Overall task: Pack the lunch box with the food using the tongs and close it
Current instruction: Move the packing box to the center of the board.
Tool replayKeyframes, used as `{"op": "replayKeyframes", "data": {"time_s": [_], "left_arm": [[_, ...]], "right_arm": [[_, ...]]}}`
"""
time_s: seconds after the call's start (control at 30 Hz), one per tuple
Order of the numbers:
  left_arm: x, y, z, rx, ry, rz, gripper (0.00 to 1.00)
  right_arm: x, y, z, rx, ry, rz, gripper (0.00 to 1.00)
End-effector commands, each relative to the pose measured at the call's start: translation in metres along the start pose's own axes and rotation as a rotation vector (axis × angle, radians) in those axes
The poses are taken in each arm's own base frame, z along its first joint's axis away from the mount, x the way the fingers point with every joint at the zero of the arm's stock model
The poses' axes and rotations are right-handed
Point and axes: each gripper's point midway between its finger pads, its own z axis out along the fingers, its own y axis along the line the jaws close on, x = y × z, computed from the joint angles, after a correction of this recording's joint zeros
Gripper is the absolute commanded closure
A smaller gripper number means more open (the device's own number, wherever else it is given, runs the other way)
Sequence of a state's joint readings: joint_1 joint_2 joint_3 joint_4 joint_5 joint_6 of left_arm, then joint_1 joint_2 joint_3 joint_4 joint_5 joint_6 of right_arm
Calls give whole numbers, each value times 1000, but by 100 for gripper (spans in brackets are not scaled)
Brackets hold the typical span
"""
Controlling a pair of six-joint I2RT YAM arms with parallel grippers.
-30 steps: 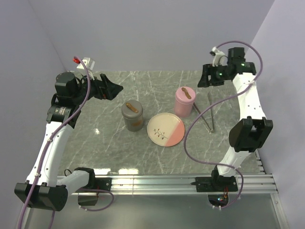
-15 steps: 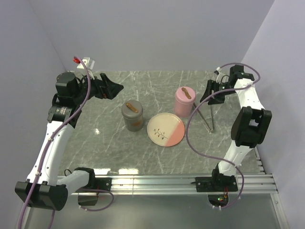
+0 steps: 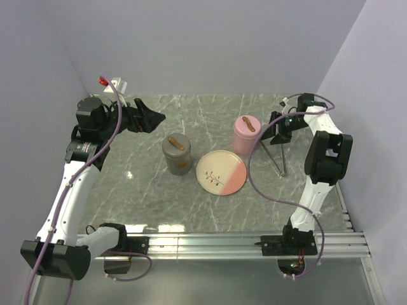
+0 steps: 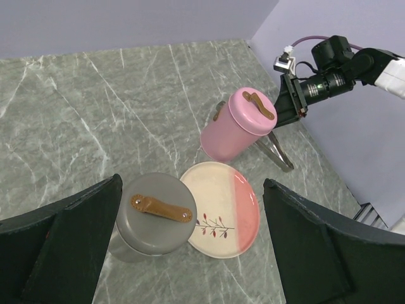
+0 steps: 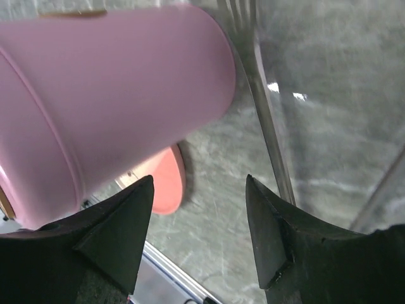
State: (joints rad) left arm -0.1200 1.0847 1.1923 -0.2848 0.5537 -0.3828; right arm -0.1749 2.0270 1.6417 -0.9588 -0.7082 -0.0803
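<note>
One arm is close: right gripper (image 3: 273,135), jaws partly open and empty, hovers over the far tips of the tongs (image 3: 283,164), lying near-to-far.

pink canister (image 5: 114,95) beside tongs (image 5: 269,133); plate (image 5: 168,180) edge below

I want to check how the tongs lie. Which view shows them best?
Top external: the tongs show almost their full V. Left wrist hides part behind the pink canister; right wrist shows only one arm clearly, up close.
</note>
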Motion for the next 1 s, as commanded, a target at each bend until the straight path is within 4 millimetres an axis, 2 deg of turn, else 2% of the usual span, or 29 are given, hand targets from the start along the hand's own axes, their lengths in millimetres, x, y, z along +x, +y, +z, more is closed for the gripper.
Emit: {"op": "replayKeyframes", "data": {"time_s": [0.0,0.43,0.53,0.6,0.73,0.87,0.9,0.97], "left_arm": [[-9,-5,0,27,-34,22,1],[-3,-2,1,22,-28,17,1],[-2,-2,2,25,-25,13,1],[-3,-2,2,24,-28,13,1],[-3,-1,2,21,-26,16,1],[-3,-1,0,15,-24,22,1],[-3,-1,0,14,-26,23,1],[-4,-1,-1,14,-29,26,1]], "right_arm": [[-24,28,2,-56,-59,-53,33],[-3,72,38,-142,47,-59,34],[-10,77,42,-146,34,-65,33],[-12,90,51,-151,39,-97,33],[-22,100,57,-181,31,-104,33],[-21,101,57,-192,35,-102,34],[-17,100,53,-196,34,-92,34],[-21,96,45,-211,-3,-81,35]]}}
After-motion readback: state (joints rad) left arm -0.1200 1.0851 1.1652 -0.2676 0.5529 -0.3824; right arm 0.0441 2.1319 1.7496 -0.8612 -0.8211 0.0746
